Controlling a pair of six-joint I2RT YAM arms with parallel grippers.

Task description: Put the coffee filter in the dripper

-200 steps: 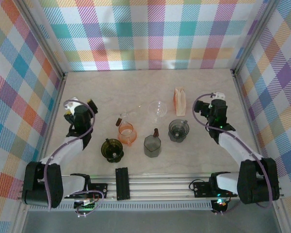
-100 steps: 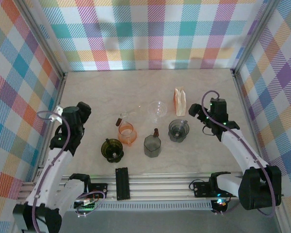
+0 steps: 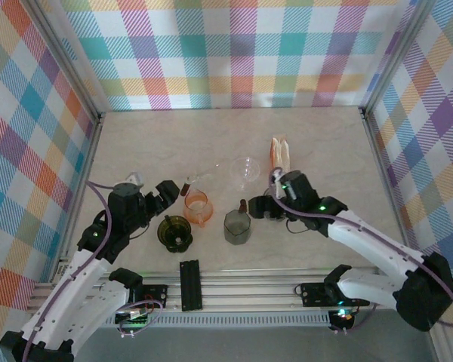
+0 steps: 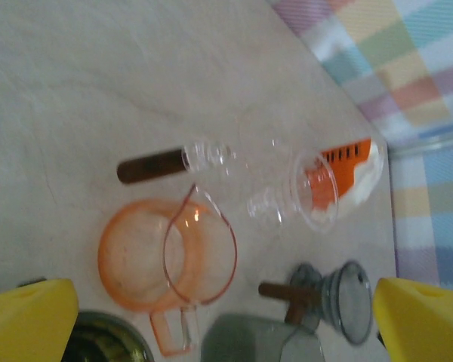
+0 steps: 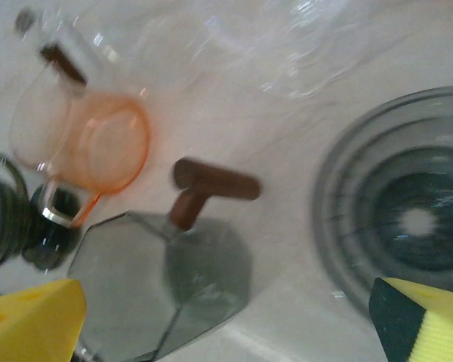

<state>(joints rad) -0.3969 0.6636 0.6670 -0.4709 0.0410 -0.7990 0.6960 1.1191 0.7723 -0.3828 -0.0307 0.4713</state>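
Observation:
The coffee filter pack (image 3: 279, 154), white with an orange face, stands at the back right; in the left wrist view the pack (image 4: 349, 169) lies behind a clear glass dripper (image 4: 287, 185). That clear dripper (image 3: 245, 170) sits left of the pack. My left gripper (image 3: 164, 197) hangs open just left of the orange dripper (image 3: 198, 208), its yellow fingertips (image 4: 24, 317) spread wide and holding nothing. My right gripper (image 3: 263, 208) is open beside the grey faceted dripper (image 3: 237, 226), over the dark round dripper (image 5: 411, 219). Nothing sits between its fingertips (image 5: 32, 320).
An olive dripper (image 3: 175, 232) stands front left near my left gripper. The grey dripper's brown handle (image 5: 211, 183) points toward the back. A black block (image 3: 189, 283) lies on the front rail. Checked walls close in the table on three sides.
Both arms have swung in toward the middle row of drippers. The left gripper moved right to the orange dripper, and the right gripper moved left over the dark round dripper.

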